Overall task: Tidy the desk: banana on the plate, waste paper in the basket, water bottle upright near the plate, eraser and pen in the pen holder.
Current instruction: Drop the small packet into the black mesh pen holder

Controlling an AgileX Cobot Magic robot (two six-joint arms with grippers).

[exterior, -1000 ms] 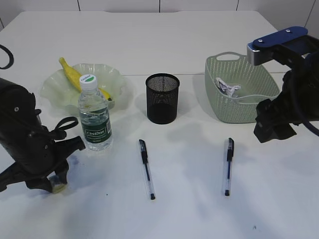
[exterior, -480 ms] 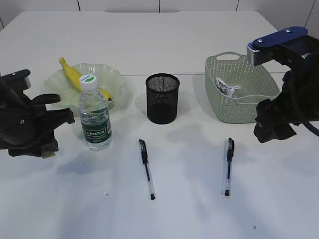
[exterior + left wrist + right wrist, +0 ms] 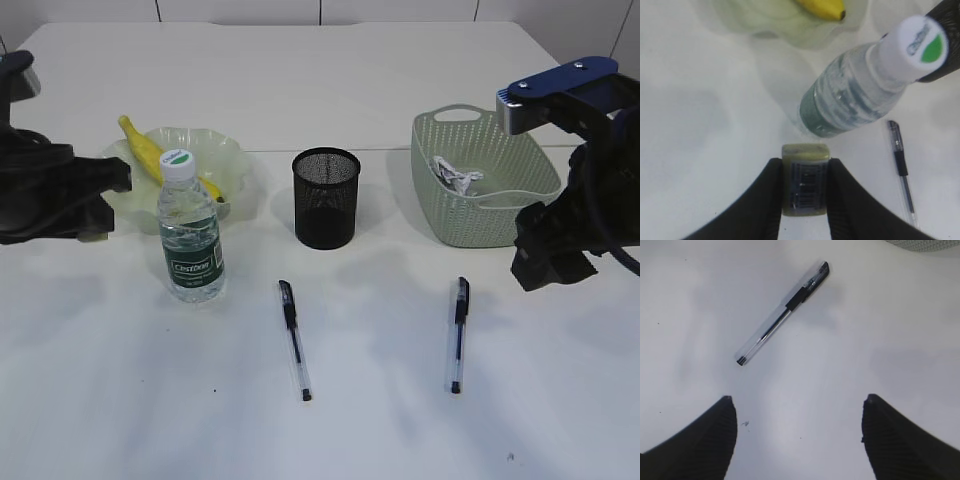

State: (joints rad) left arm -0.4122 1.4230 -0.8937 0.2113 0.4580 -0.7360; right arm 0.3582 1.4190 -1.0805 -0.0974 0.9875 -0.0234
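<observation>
The left end effector (image 3: 804,192) is clamped on the eraser (image 3: 805,186), raised above the table; the holder (image 3: 326,197) lies to its right, beyond the bottle (image 3: 191,228). The right end effector (image 3: 797,432) gapes empty above a pen (image 3: 782,313).

bright even overhead light, soft faint shadows on white table (image 3: 330,60); wrist views slightly blurred.

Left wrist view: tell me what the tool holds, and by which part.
The left tool grips the eraser by its two long sides, over the barcoded sleeve. The right tool holds nothing.
</observation>
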